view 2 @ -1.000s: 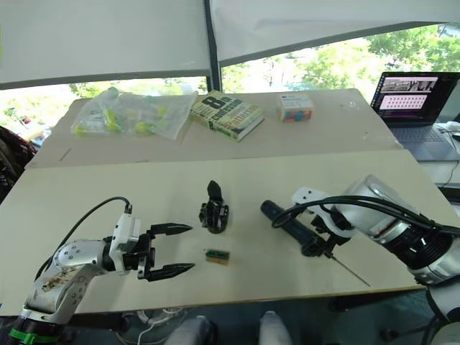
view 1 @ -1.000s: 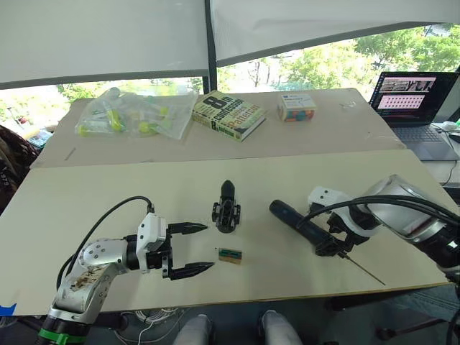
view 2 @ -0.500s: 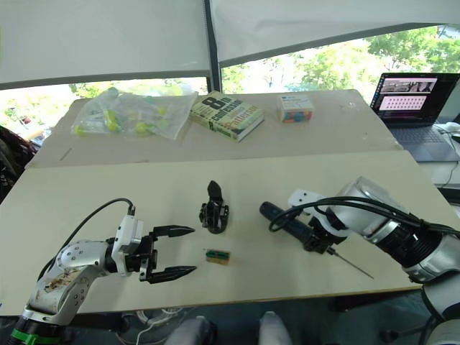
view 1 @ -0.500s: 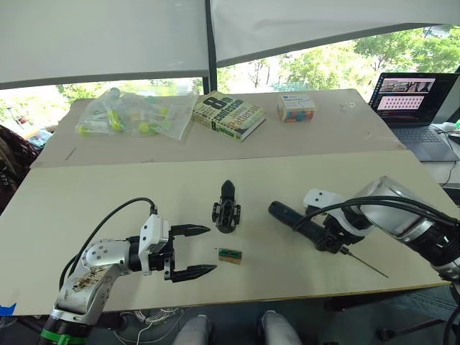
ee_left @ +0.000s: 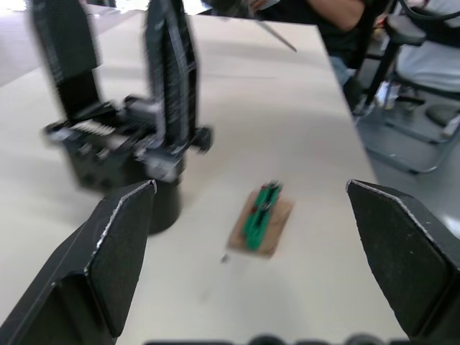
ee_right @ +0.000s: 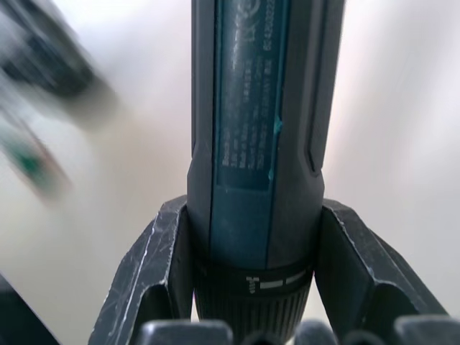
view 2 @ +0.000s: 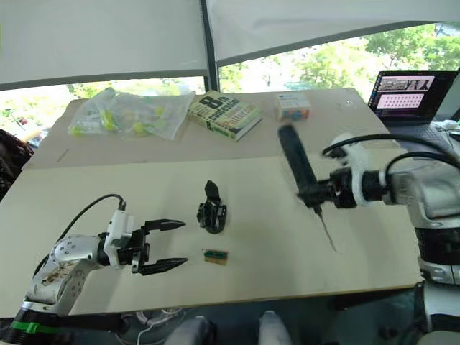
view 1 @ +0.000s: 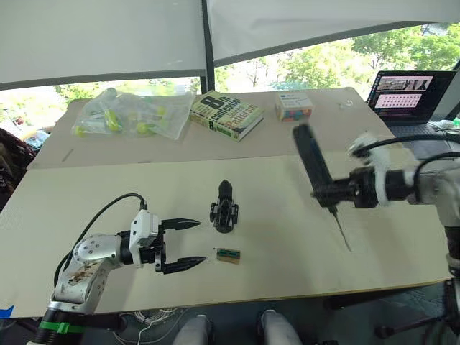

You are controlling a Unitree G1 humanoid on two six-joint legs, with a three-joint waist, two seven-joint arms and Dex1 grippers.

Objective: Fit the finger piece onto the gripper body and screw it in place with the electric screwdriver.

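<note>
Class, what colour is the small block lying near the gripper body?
Tan with green, clearest in the left wrist view: block.

I find the gripper body (view 1: 224,213) mid-tabletop, the finger piece (view 1: 225,190) on it. A small block (view 1: 229,253) lies nearer the front edge. My left gripper (view 1: 178,245) sits left of both; the electric screwdriver (view 1: 313,167) hangs above the right side.

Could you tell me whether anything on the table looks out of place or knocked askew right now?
Nothing stands out. The gripper body stands upright mid-table with the small tan-and-green block flat beside it. The right gripper holds the screwdriver lifted and tilted, bit down. The left gripper waits open.
</note>
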